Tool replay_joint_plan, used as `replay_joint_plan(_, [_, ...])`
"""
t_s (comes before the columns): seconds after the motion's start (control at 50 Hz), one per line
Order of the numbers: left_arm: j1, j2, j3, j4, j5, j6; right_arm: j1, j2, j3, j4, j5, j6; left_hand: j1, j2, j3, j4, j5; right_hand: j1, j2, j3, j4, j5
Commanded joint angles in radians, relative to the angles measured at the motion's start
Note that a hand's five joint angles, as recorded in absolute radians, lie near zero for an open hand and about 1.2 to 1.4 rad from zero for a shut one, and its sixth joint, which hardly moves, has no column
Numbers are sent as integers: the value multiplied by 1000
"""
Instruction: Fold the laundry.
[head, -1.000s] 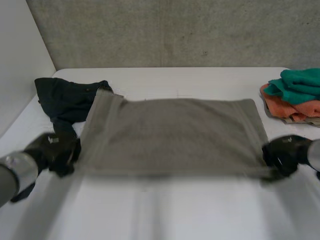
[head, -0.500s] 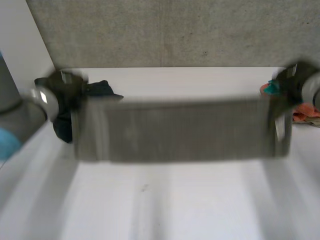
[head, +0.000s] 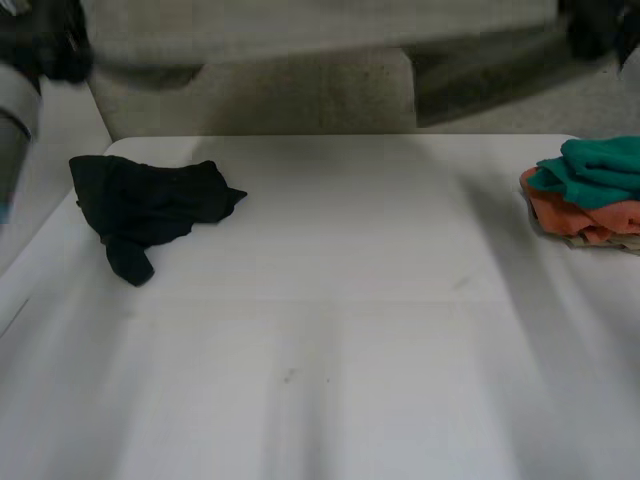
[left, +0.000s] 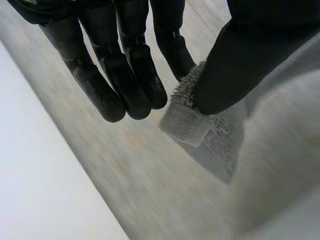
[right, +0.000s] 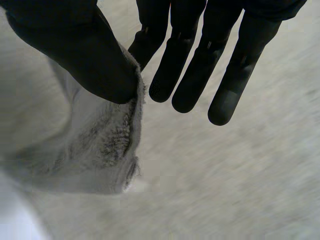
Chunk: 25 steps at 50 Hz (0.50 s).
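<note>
Grey towel (left: 187, 122) soft, light, floppy; left hand (left: 235, 60) pinches corner 11 o'clock, right hand (right: 75, 50) pinches corner 1 o'clock.

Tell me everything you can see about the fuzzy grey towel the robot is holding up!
The grey terry-cloth towel is held high above the white table, stretched wide between both hands and hanging down in front of the wall. It looks soft and fluffy, with a flatter woven band at its hem. The left hand pinches one top corner between thumb and fingers; the right hand pinches the other the same way. Nothing else touches it.
</note>
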Motion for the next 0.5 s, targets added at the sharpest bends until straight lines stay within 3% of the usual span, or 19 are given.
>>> replay_joint_plan(0.02, [-16, -16, -322, 19, 74, 22, -10, 100, 166, 63, -78, -15, 241, 198, 205, 199, 231, 262, 215, 202, 200, 195])
replay_joint_plan(0.18, [-10, -35, -594, 18, 90, 182, -41, 156, 349, 160, -68, -158, 241, 198, 205, 199, 231, 262, 215, 202, 200, 195])
replay_joint_plan(0.28, [14, 27, -720, -76, 101, 281, -78, 101, 412, 374, -6, -262, 241, 198, 205, 199, 231, 262, 215, 202, 200, 195])
replay_joint_plan(0.38, [33, 191, -809, -376, 90, 467, -147, -16, 462, 723, 75, -456, 241, 198, 205, 199, 231, 262, 215, 202, 200, 195])
replay_joint_plan(0.4, [44, 240, -820, -491, 90, 531, -179, -45, 491, 823, 80, -551, 241, 198, 205, 199, 231, 262, 215, 202, 200, 195])
replay_joint_plan(0.5, [77, 323, -804, -682, 130, 645, -246, -97, 551, 901, 37, -809, 241, 198, 205, 199, 231, 262, 215, 202, 200, 195])
